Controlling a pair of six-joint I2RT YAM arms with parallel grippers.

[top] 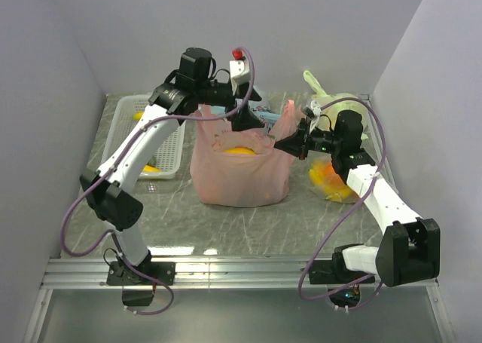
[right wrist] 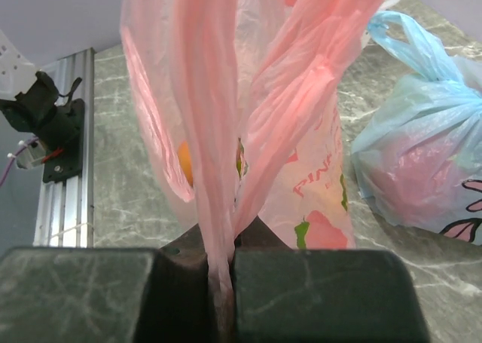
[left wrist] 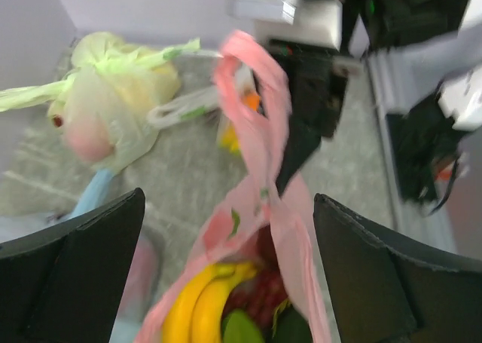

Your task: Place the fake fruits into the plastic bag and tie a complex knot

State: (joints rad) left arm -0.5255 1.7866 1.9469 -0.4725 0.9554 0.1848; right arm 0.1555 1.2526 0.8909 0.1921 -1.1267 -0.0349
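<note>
The pink plastic bag [top: 239, 173] stands mid-table with its mouth open. Inside it lie fake fruits: yellow bananas [left wrist: 197, 305], a dark red piece [left wrist: 260, 290] and green pieces [left wrist: 241, 329]. My left gripper [left wrist: 230, 196] hangs open just above the bag's mouth, its fingers [left wrist: 83, 260] wide apart and holding nothing. My right gripper [right wrist: 221, 283] is shut on one pink handle [right wrist: 207, 132], pulled up and to the right of the bag [top: 288, 143]. The other handle [left wrist: 252, 87] stands free. No knot is in view.
A white basket [top: 132, 143] with yellow fruit sits at the left. A light blue bag [right wrist: 422, 154] lies behind the pink one. A pale green bag [left wrist: 113, 94] rests at the back right, and a bag with yellow-orange contents [top: 331, 179] lies under my right arm.
</note>
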